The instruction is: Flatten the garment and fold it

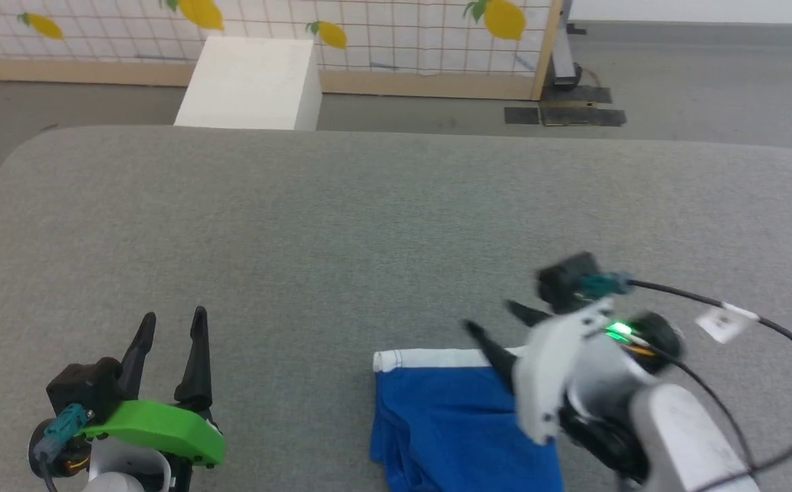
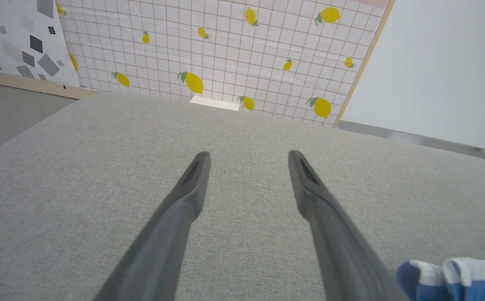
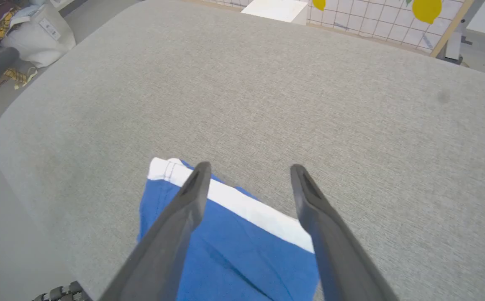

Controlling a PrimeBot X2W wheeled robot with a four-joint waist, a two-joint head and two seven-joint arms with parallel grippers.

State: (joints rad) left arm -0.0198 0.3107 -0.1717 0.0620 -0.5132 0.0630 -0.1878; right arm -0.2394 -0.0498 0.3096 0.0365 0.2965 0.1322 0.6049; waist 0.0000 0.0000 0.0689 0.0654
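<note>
Starting at the left, the left gripper [image 1: 174,314] was seen well above the near left part of the grey tabletop [image 1: 368,219]. Its two dark fingers were spread wide and nothing was held between them. In the left wrist view bare woven surface was seen between the fingers.

Right of centre, near the front edge and well apart from that gripper, the garment [image 1: 450,417] was laid on the tabletop. Its white band [image 1: 430,359] was turned to the far side, and the blue body ran back toward the robot, where it was cut off by the lower edge of the head view. Soft creases were seen along its left side, so it was judged not yet fully flattened.

The cloth was judged light, limp and not fragile. It would be expected to sag and bunch when lifted and to drag on the textured surface rather than slide. The band looked thicker and firmer than the rest, so its two corners were judged the best places to take hold, with all layers pinched together. The left corner lay free.

Further right, the right gripper [image 1: 489,314] was held over the right part of the band, released, with its jaws wide. In the right wrist view the band was straddled by the fingers. Whether the cloth was touched could not be told.
</note>
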